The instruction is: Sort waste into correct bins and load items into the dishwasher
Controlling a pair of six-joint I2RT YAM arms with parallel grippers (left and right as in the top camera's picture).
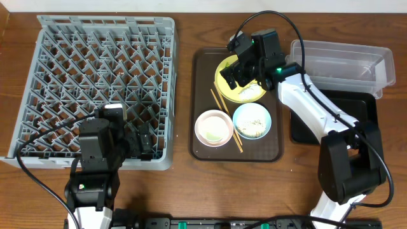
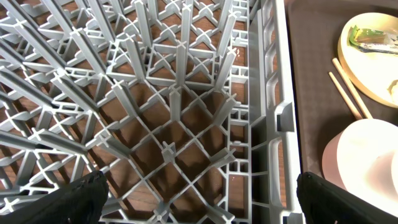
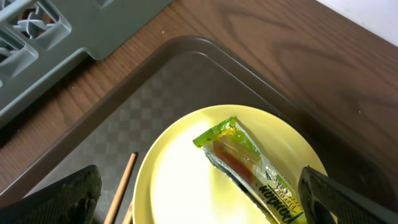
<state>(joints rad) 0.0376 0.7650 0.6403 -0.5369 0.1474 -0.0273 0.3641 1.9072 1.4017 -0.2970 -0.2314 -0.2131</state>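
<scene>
From overhead, the brown tray point(image 1: 202, 76) is seen at mid-table. The plate point(image 1: 222, 79) is set at its far end, and the pink bowl point(image 1: 213, 127) and blue bowl point(image 1: 252, 121) at its near end. Whitish scraps point(image 1: 254, 124) are held in the blue bowl, and the chopsticks point(image 1: 226, 117) are laid between the bowls. The rack point(image 1: 170, 76) is placed left of the brown tray, the tub point(image 1: 340, 48) and black tray point(image 1: 365, 105) to its right. The right gripper point(image 1: 234, 76) is held over the plate and the left gripper point(image 1: 141, 141) over the rack's corner nearest the brown tray. Both sets of jaws are spread wide, and nothing is gripped. In the left wrist view, the rack's pegs are framed by two dark fingers point(image 2: 81, 199), with the brown tray just beside its wall. In the right wrist view, the wrapper point(image 3: 249, 162) is shown lying on the plate between the parted fingers point(image 3: 62, 199). One chopstick tip rests on the brown tray beside the plate.
</scene>
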